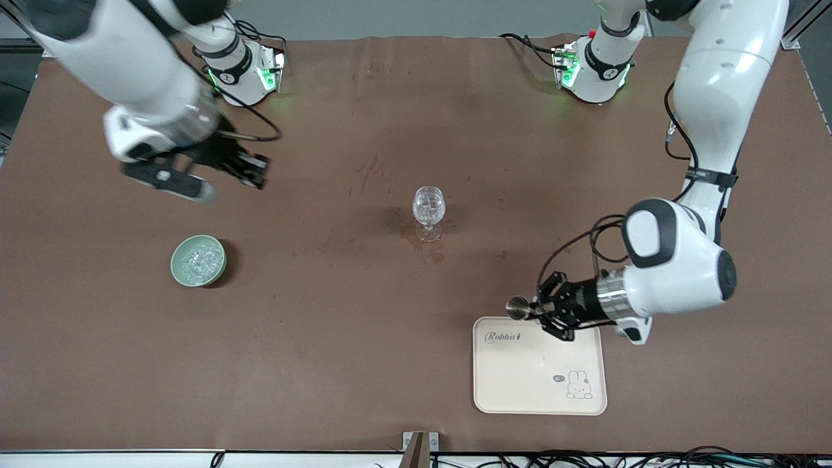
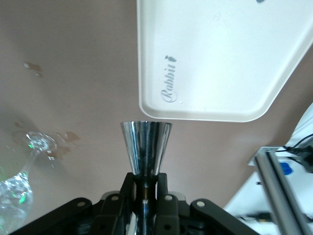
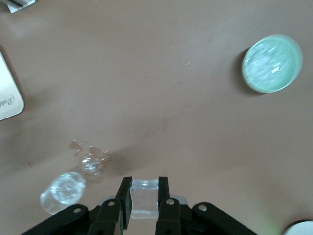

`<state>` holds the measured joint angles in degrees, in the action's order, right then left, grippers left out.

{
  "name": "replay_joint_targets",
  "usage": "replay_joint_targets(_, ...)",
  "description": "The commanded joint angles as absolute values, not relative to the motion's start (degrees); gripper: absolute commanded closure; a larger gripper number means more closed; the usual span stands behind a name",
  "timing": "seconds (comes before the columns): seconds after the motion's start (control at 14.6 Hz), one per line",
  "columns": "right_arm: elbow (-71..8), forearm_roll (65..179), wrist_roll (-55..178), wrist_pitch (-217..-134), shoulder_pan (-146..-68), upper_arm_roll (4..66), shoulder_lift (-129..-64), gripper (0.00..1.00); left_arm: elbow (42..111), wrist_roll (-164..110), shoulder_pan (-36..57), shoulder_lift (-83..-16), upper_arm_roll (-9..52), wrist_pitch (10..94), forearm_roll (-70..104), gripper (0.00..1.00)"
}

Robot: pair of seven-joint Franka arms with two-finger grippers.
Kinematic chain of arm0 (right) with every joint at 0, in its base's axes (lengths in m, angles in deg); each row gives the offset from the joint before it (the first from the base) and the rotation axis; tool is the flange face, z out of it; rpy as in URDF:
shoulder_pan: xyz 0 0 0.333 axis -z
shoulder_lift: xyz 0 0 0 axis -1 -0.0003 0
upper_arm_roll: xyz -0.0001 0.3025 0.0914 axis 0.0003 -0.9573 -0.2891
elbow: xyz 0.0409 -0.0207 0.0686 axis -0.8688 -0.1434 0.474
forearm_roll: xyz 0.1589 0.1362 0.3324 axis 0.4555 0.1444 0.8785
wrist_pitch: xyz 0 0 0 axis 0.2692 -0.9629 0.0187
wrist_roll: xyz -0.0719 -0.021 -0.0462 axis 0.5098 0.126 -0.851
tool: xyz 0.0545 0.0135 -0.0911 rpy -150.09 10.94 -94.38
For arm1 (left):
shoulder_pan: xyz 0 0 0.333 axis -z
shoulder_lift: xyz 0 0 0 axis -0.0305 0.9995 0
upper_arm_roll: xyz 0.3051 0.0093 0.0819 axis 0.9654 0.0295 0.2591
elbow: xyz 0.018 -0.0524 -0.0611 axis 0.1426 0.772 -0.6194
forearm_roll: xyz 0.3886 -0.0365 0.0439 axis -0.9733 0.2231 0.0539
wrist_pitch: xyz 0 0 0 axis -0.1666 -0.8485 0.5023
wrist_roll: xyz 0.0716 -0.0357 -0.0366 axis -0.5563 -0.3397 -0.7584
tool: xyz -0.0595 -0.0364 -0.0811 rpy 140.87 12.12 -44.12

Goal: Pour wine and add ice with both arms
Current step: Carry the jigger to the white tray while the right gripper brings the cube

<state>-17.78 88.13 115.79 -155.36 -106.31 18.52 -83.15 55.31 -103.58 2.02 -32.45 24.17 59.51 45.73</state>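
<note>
Front view, table: a brown mat (image 1: 364,325) covered the whole top, creased along the edge by the arm bases and marked with darker stains near the middle.
Front view, room: a grey floor ran along the top, cables (image 1: 617,460) and a white strip along the edge nearest the camera.
Front view, stemmed glass (image 1: 428,211): stood upright near the table's middle, with glittering pieces in its bowl.
Front view, ice (image 1: 201,261): lay heaped in a pale green bowl (image 1: 178,262) toward the right arm's end of the table.
Front view, tray (image 1: 539,383): cream, with a rabbit drawing, lay near the camera toward the left arm's end.
Front view, left gripper (image 1: 534,311): hung over the tray's edge nearest the bases, pinching a small metal cup (image 1: 517,307) held sideways.
Front view, right gripper (image 1: 255,170): hung blurred over bare mat, above the bowl's end of the table.
Left wrist view, left gripper (image 2: 145,185): the jaws pinched the metal cup (image 2: 145,147) at its narrow waist; the tray (image 2: 220,54) and the stemmed glass (image 2: 19,188) showed below on the mat.
Right wrist view, right gripper (image 3: 145,193): the jaws pinched a clear ice cube (image 3: 144,198); the stemmed glass (image 3: 63,188), the pale green bowl (image 3: 247,73) and a corner of the tray (image 3: 7,93) lay below on stained mat.
</note>
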Motion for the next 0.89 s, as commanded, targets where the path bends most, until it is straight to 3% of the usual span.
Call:
replay_joint_targets(0.0, -10.97, 88.36, 125.97, -156.94, -111.85, 18.87, -91.37, 1.00, 53.26, -94.05, -1.49, -26.57, 23.36, 60.12, 56.80, 0.99)
replay_joint_targets(0.2, -6.66, 88.27, 137.75, -159.76, -117.82, 18.87, -97.70, 1.00, 53.17, -92.08, -4.66, -22.09, 23.28, 59.77, 68.04, 0.99)
replay_joint_targets(0.41, -6.56, 88.62, 142.26, -161.60, -121.70, 18.78, -100.08, 1.00, 52.82, -90.24, -6.77, -19.62, 23.10, 59.59, 70.10, 0.99)
replay_joint_targets(0.82, -6.73, 88.36, 147.71, -168.29, -123.91, 16.32, -106.06, 1.00, 49.75, -88.40, -8.36, -14.61, 22.93, 57.30, 75.37, 0.94)
